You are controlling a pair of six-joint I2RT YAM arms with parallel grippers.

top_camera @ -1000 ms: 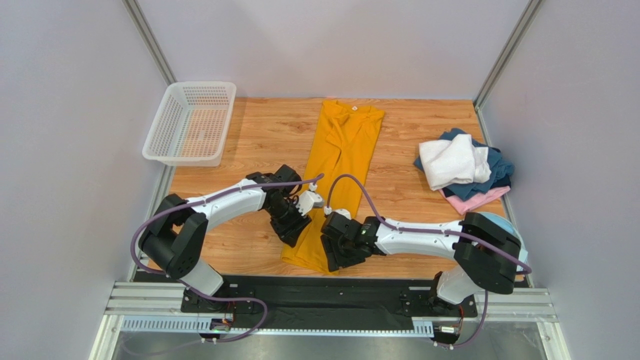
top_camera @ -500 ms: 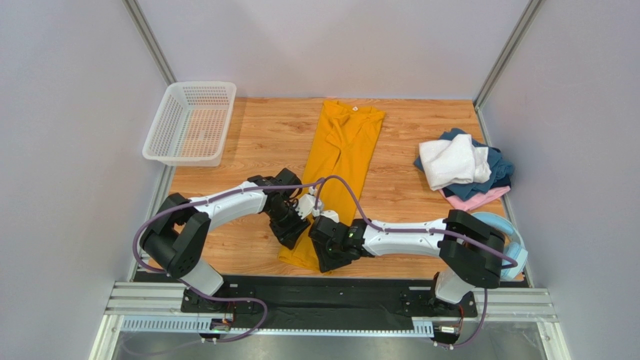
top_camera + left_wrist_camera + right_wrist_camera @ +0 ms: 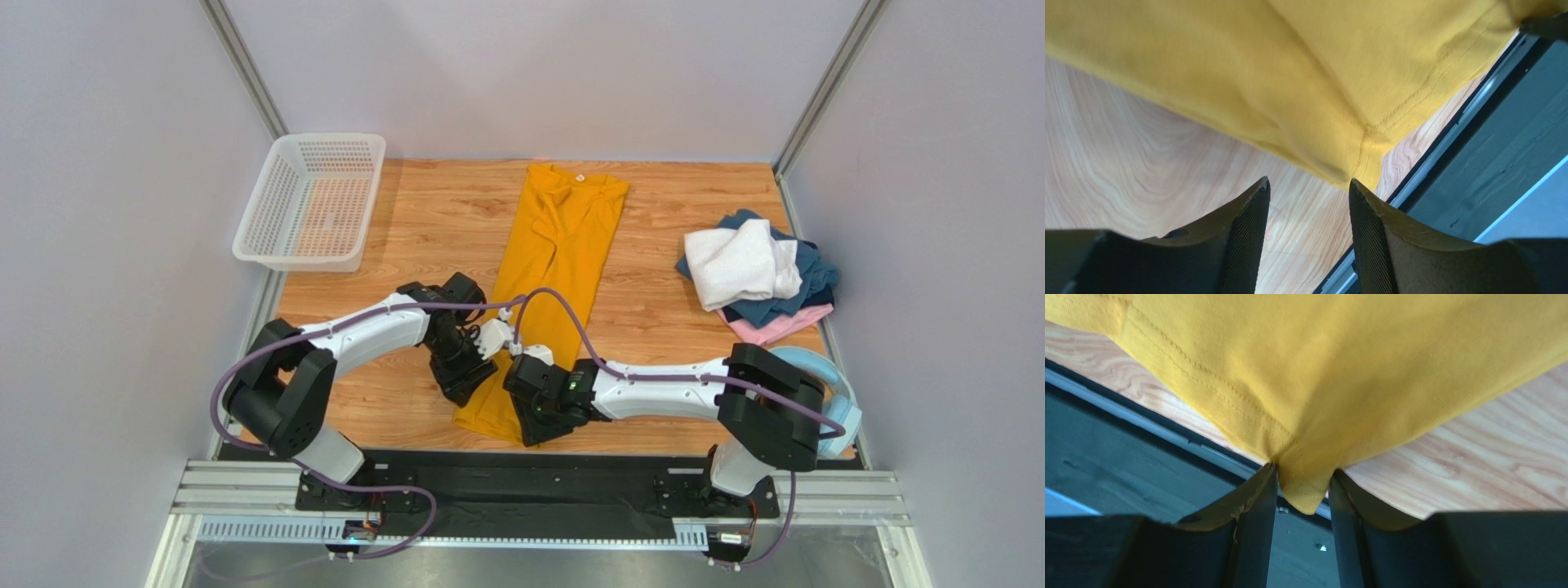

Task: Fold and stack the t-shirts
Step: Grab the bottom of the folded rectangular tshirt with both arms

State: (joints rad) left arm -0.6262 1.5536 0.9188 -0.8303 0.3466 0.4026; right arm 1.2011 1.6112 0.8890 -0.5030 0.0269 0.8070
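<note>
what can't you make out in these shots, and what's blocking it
- Top view: the right end of the near hem of the yellow shirt is covered by the right arm.
- Top view: the headphones are mostly behind the right arm's base.
- Top view: the pink shirt shows only an edge under the blue shirt and white shirt.
- Left wrist view: unclear whether the left fingers touch the shirt's corner; the frame cuts off the rest.

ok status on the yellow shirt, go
left claw open, near corner of yellow shirt just off its tips. right claw shut on the other near corner. pile far right, nothing in the way.
</note>
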